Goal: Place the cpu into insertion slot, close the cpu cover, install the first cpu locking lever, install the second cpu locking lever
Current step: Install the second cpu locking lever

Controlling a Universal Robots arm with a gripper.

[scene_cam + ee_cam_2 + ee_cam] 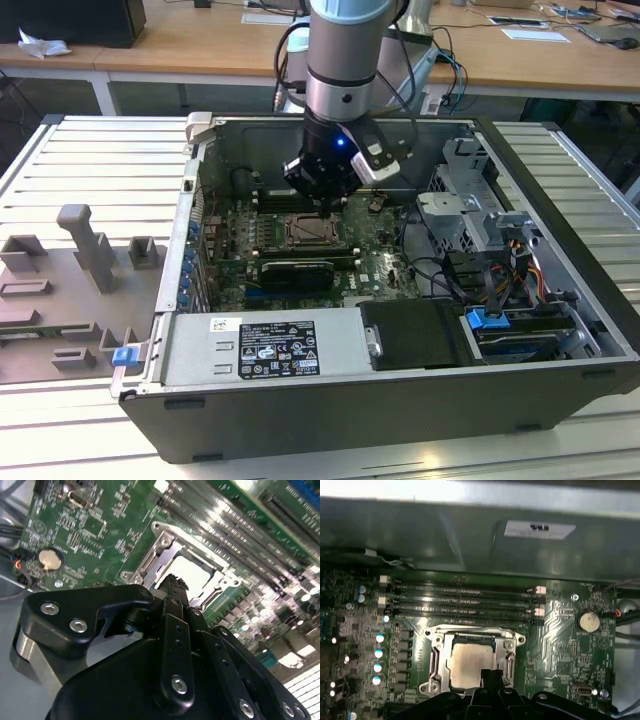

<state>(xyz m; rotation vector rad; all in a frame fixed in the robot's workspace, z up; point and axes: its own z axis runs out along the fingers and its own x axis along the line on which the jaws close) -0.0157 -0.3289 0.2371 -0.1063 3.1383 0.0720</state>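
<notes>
I see the gripper point(330, 190) hanging inside the open computer case point(560, 300), in the upper middle of the exterior view, just above the motherboard point(380, 265). In the second wrist view the black fingers point(172, 600) look pressed together into one narrow tip, and I see nothing held between them. The tip point(492, 676) stands at the near edge of the socket in the first wrist view, but I cannot tell if it touches the metal or only hovers over it.

The cpu point(470, 660) already lies in the insertion slot point(436, 666), lower middle of the first wrist view; its dull beige top shows through the large opening. The cpu cover point(510, 652) lies flat down around the chip, as a silver frame. In the second wrist view the same chip point(192, 575) shines white in the centre of the frame, just beyond the fingertips.

The memory slots point(465, 600) run beside the socket, and a round coin battery point(589, 621) sits at the middle right of the first wrist view. In the exterior view the power supply point(270, 345) lies at the lower middle.
</notes>
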